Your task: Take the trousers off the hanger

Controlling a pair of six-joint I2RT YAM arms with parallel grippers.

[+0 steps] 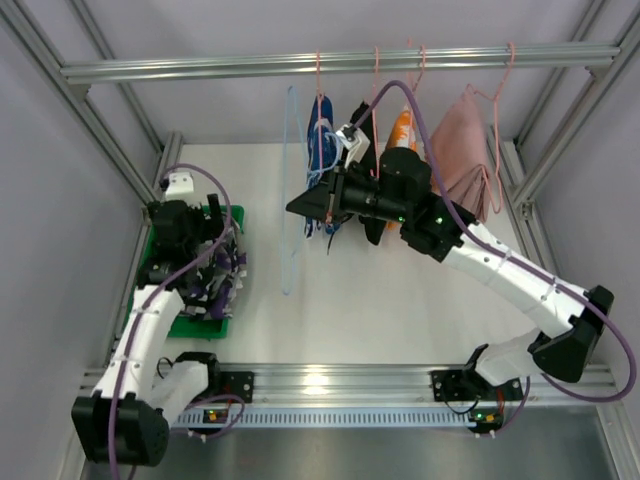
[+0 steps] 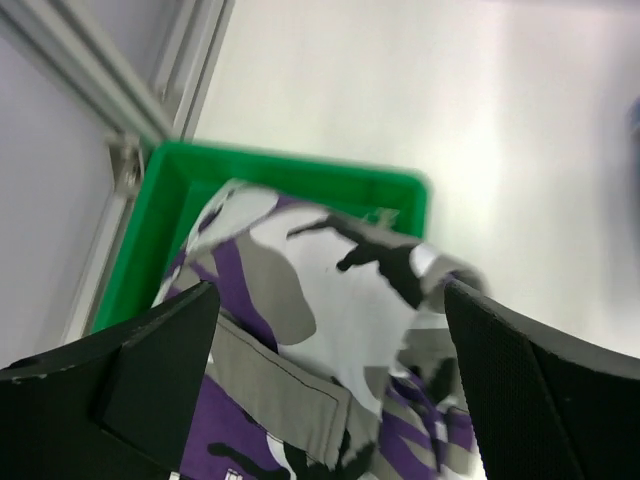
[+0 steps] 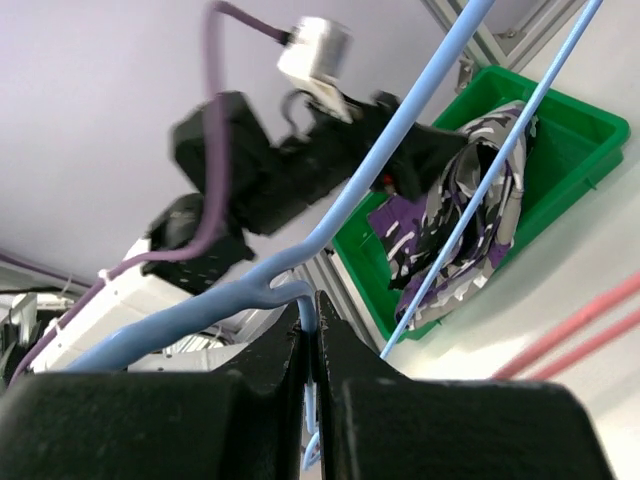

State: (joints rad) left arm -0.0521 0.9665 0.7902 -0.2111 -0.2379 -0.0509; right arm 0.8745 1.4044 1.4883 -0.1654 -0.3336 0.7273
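Trousers (image 2: 300, 260) lie in green bin (image 2: 300, 180) on white table (image 1: 400, 300) under wide-open left gripper (image 2: 330, 295); right gripper (image 3: 315, 310) pinches hanger (image 3: 190, 315).

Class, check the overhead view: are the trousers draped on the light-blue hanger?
No, the trousers sit in the green tray at the left, well apart from the bare hanger.

Your counter (image 1: 400, 300) is a plain white surface with aluminium rails along its edges. One thing sits directly on it: a green tray (image 1: 212, 326), set along the left edge and closer to the near-left corner than the far-left one. The trousers (image 1: 222, 280) are bunched inside the tray, toward its inner rim. You cannot tell whether any cloth reaches the counter.
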